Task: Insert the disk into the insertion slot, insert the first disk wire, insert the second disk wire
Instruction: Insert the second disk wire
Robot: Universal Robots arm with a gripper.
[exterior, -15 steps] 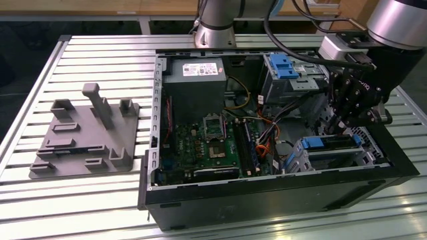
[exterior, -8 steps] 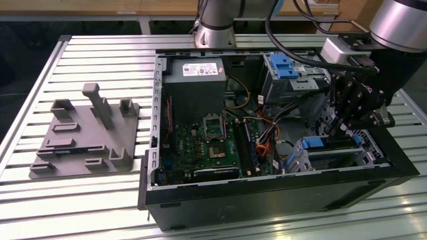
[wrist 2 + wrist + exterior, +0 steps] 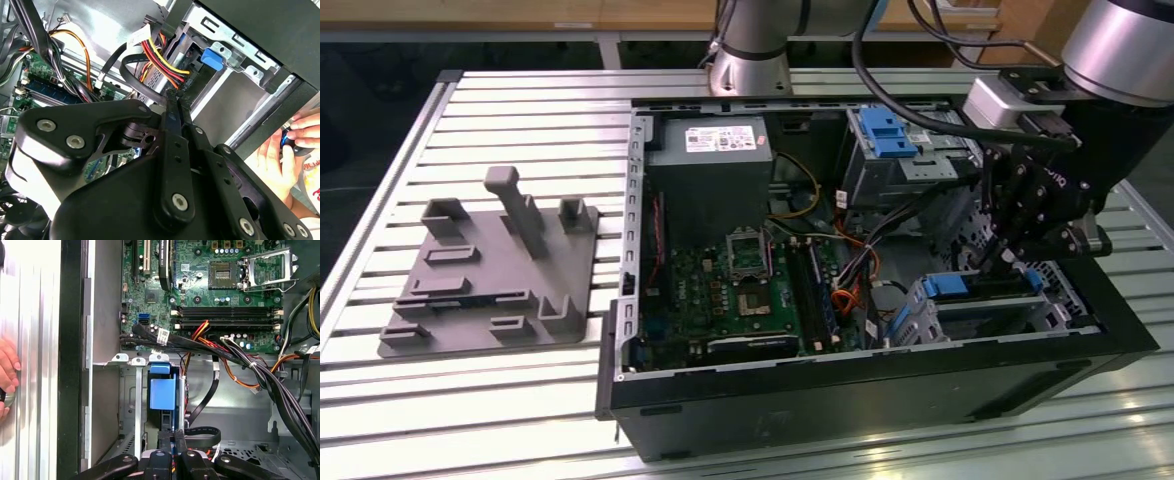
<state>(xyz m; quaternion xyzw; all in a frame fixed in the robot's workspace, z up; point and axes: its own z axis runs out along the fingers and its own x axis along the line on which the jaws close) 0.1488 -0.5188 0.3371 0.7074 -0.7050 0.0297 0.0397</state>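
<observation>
Item: black open computer case [image 3: 854,400], around my jaws. 
Item: silver perforated sheet-metal insertion slot [image 3: 1047,305], just below my gripper [image 3: 987,265]. 
Item: flat disk in bright blue plastic carrier [image 3: 163,392], seated in that slot, directly ahead. Insertion judged done. 
Item: jaws pressed together, apparently on a thin black wire; wires judged pending.

Slatted aluminium table [image 3: 520,400] (brightly lit), wooden workbench behind

Exterior high overview; wrist cameras inside case [image 3: 854,400].
</observation>
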